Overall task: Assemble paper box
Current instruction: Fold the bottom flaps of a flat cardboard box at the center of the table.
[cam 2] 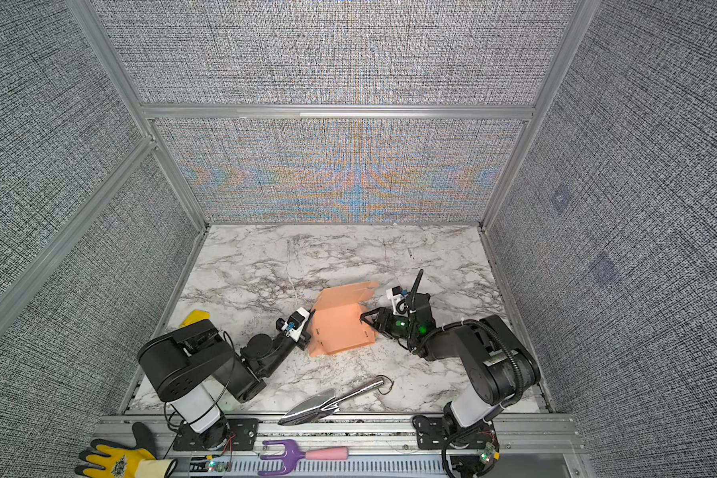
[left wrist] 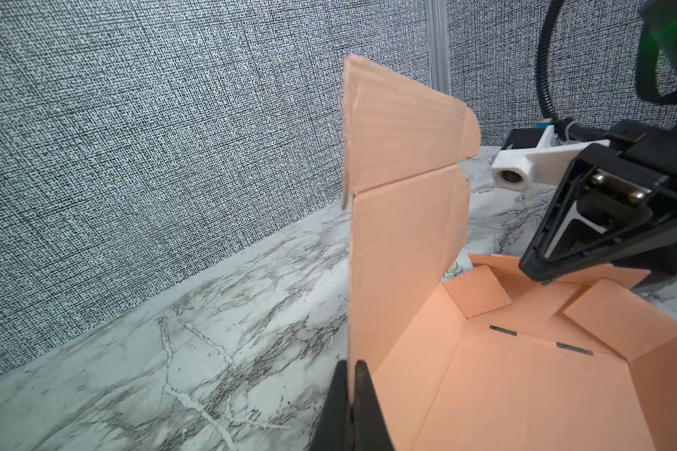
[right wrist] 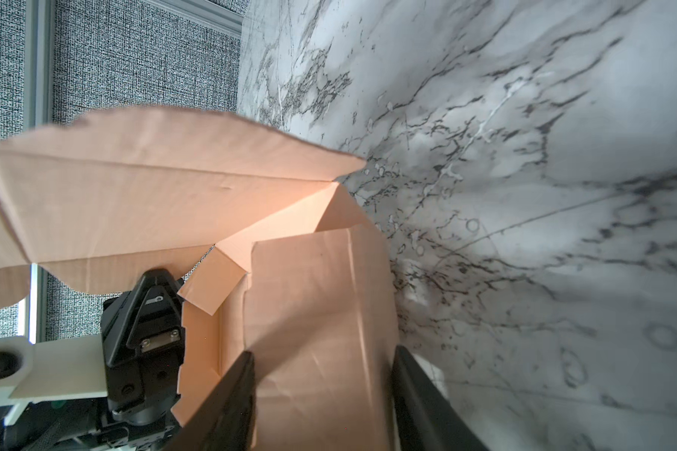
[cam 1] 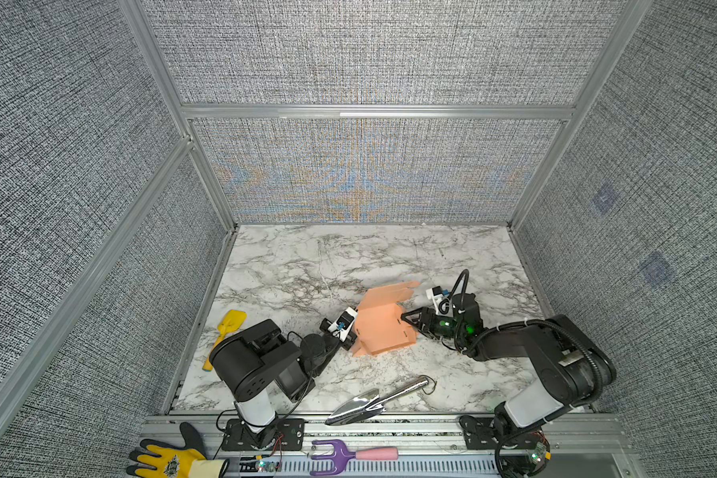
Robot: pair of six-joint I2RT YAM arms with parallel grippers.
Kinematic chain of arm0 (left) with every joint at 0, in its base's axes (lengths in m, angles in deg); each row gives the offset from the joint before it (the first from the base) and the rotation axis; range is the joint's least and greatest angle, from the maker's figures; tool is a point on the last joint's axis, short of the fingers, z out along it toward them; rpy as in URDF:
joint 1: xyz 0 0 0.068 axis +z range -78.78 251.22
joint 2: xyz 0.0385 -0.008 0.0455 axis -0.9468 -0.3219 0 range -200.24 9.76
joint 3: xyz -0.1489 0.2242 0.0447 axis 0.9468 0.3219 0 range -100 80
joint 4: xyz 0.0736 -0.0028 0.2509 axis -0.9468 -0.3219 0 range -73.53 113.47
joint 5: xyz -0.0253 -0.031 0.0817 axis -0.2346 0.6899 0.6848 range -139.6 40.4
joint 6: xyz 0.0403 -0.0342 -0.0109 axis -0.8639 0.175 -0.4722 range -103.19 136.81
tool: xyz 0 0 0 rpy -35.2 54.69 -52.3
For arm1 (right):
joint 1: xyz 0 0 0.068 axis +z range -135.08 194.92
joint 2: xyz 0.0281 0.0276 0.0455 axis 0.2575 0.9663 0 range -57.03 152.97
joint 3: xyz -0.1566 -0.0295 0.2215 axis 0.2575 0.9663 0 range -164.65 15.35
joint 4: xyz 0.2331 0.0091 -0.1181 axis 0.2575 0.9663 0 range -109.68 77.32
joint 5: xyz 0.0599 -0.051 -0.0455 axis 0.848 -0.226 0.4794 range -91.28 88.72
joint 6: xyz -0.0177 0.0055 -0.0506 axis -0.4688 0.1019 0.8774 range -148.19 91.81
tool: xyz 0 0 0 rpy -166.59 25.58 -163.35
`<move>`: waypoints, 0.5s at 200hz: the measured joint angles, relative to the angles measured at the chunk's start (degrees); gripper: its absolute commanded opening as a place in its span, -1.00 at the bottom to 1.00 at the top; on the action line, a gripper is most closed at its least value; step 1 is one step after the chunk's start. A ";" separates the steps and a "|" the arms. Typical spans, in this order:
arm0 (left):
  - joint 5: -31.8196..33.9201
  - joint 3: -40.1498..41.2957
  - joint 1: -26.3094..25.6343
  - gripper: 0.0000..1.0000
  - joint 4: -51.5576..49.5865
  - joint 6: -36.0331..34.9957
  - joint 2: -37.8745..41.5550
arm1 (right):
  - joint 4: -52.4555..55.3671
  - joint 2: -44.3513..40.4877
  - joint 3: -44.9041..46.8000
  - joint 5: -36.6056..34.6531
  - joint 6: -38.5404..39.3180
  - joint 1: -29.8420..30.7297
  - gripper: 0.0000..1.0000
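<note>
The white and grey marble table (cam 1: 348,256) is the biggest thing. The black right arm (cam 1: 547,356) stands at 5 o'clock on the table's edge. It bends low and reaches toward the middle, with its wrist turned on its side. The black left arm (cam 1: 257,360) stands at 7 o'clock, folded down low, and stretches its forearm toward the middle too.

The salmon-pink cardboard paper box (cam 1: 379,327) sits in the middle of the table, between the two arms. It is half made. Its floor lies flat, its side walls lean up, and a tall flap stands at its 12 o'clock side.

A shiny silver metal trowel (cam 1: 373,401) lies at 6 o'clock, apart from the box. A yellow and black work glove (cam 1: 170,459) lies off the table at 7 o'clock. A purple garden fork with a pink handle (cam 1: 336,455) lies off the table at 6 o'clock. A yellow plastic toy shovel (cam 1: 228,327) lies at 9 o'clock.

The left gripper (left wrist: 351,377), at the box's 9 o'clock, is clenched on the end of the tall flap. The right gripper (cam 1: 405,319), at the box's 3 o'clock, has its fingers (right wrist: 239,390) apart, one on each side of a side wall. I cannot tell if they squeeze it.
</note>
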 measured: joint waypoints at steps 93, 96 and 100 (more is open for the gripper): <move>1.36 0.61 -1.05 -1.00 -0.22 -1.70 0.44 | 1.09 -0.66 0.81 -1.60 1.86 0.50 0.23; 1.36 0.61 -1.05 -1.00 -0.22 -1.70 0.44 | 0.87 -0.44 0.90 -1.60 1.73 0.50 0.23; 1.36 0.63 -1.05 -1.00 -0.24 -1.70 0.44 | 0.57 -0.20 1.03 -1.62 1.57 0.52 0.23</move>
